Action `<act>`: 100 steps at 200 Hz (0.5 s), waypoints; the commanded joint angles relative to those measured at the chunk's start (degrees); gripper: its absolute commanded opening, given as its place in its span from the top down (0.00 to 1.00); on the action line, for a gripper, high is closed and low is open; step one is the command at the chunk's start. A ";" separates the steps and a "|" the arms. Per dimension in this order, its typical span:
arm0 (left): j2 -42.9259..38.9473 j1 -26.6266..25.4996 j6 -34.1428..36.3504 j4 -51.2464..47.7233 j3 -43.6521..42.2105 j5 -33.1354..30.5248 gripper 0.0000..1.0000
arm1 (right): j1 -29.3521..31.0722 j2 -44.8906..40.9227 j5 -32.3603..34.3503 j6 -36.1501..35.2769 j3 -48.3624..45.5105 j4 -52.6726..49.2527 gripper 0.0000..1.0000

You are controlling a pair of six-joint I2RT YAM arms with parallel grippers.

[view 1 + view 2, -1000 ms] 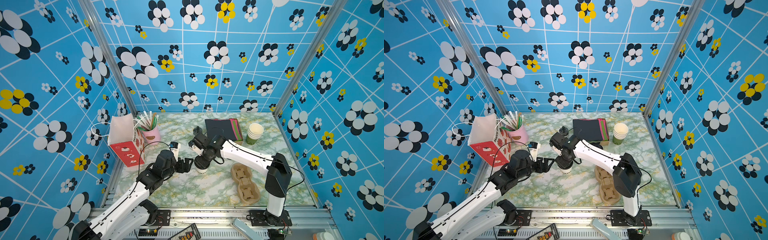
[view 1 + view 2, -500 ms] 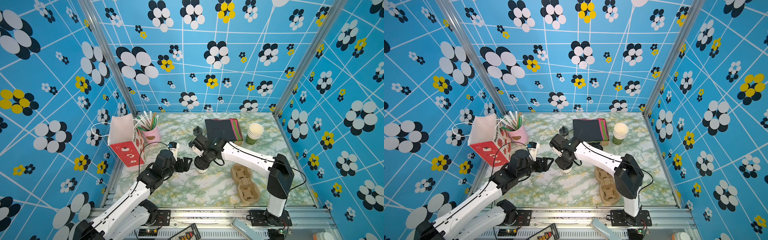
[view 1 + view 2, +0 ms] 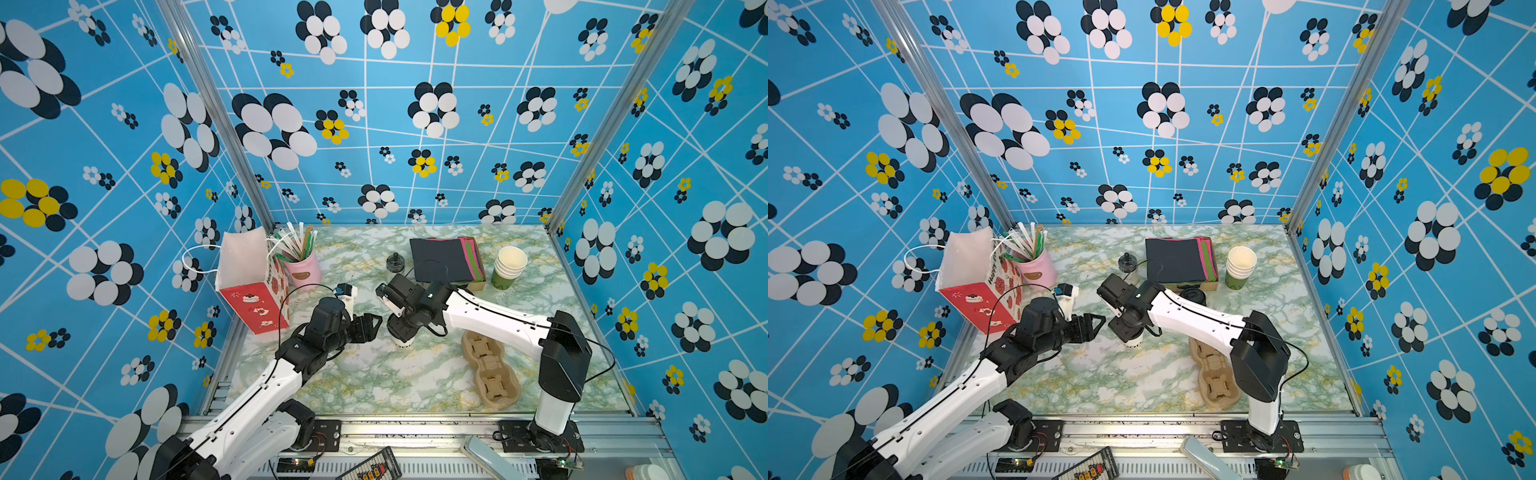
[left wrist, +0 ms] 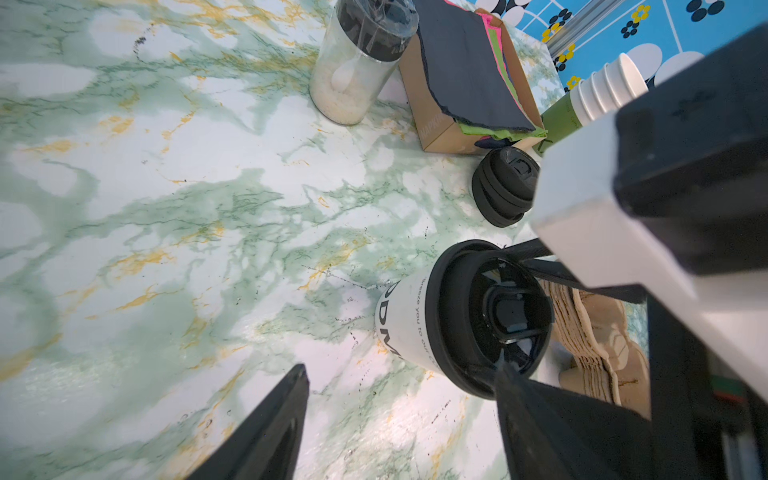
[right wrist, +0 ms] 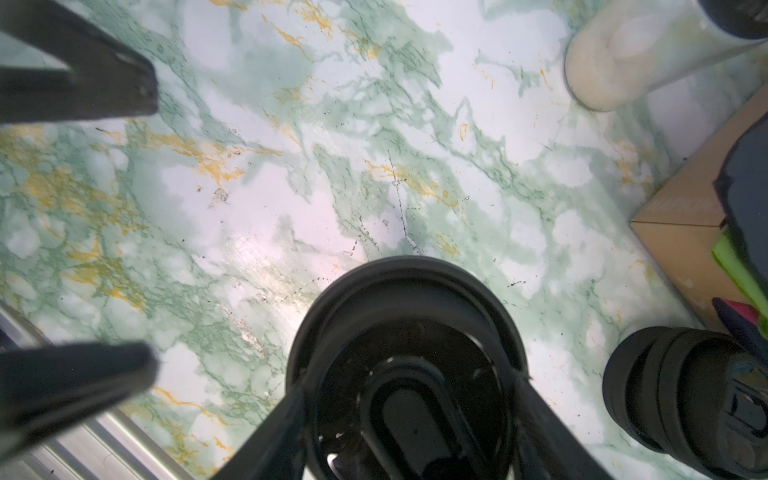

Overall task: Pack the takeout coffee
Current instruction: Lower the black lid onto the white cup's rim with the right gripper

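The takeout coffee (image 3: 403, 341) (image 3: 1133, 340) is a white printed paper cup with a black sip lid (image 4: 494, 316) (image 5: 407, 332), upright mid-table. My right gripper (image 3: 405, 328) (image 5: 409, 386) comes down from above. It is shut on the lid's rim, one finger on each side. My left gripper (image 3: 374, 326) (image 3: 1096, 326) (image 4: 401, 370) hangs just left of the cup, low over the table. It is open with nothing between its fingers, and one fingertip (image 4: 509, 386) is close to the lid's edge.
A red-and-white gift bag (image 3: 253, 286) and a pink straw holder (image 3: 305, 270) stand back left. Behind the cup are a sugar jar (image 3: 394, 266), a napkin box (image 3: 446, 259), a stack of black lids (image 3: 1192, 296) and nested paper cups (image 3: 509, 266). A cardboard cup carrier (image 3: 490, 370) lies front right.
My left gripper has edged slightly away from the cup and its fingers have drawn somewhat closer together. The right gripper has stayed on the lid.
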 commanded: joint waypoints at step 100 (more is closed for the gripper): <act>7.43 0.51 -2.80 5.59 -0.52 7.60 0.39 | 1.37 8.30 -5.59 1.96 -13.12 -8.31 0.66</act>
